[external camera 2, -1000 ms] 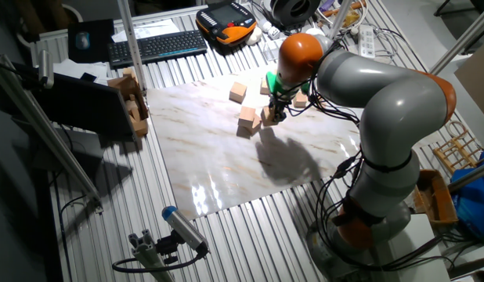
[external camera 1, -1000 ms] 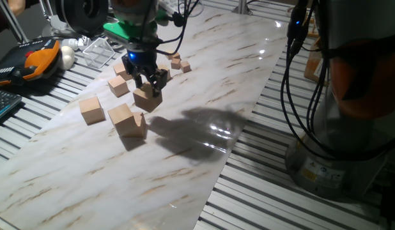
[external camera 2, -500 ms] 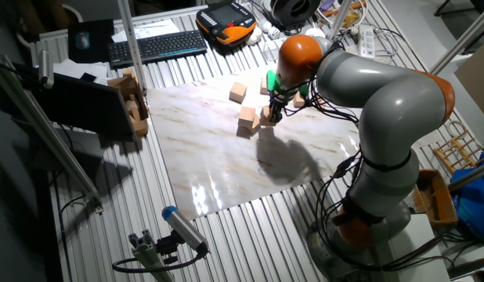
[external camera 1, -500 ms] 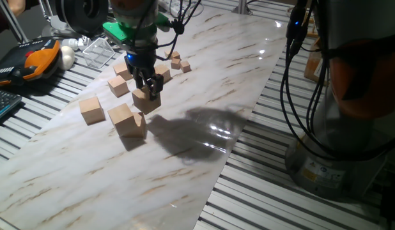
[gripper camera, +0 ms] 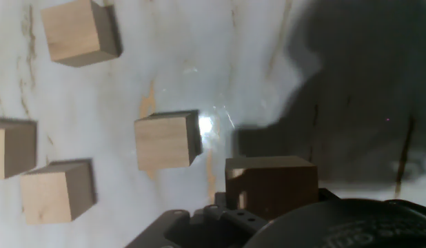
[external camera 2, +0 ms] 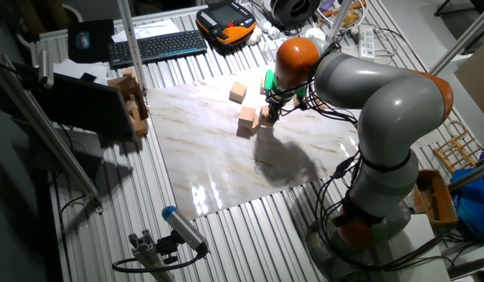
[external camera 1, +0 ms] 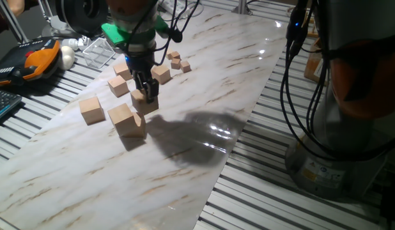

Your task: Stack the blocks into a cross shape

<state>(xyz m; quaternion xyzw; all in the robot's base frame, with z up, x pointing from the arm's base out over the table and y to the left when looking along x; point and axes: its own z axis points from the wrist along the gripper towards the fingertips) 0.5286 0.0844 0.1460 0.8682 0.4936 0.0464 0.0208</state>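
Observation:
My gripper (external camera 1: 145, 89) points straight down, shut on a tan wooden block (external camera 1: 146, 102) well above the marble board. In the other fixed view the gripper (external camera 2: 267, 114) hangs beside the block group. Two more blocks (external camera 1: 127, 120) sit touching, just left and in front of the held one. Another block (external camera 1: 91, 108) stands alone further left. In the hand view the held block (gripper camera: 271, 187) is dark in shadow between the fingers, and a block (gripper camera: 166, 141) lies close to its left.
Medium wooden cubes (external camera 1: 119, 86) (external camera 1: 162, 74) and tiny cubes (external camera 1: 180, 62) lie behind the gripper. An orange pendant (external camera 1: 38, 57) and a clear plastic tray (external camera 1: 98, 51) sit at the far left off the board. The arm's base and cables (external camera 1: 338, 96) stand at the right.
The gripper has turned the block a little, holding it in about the same place. The other cubes have not moved.

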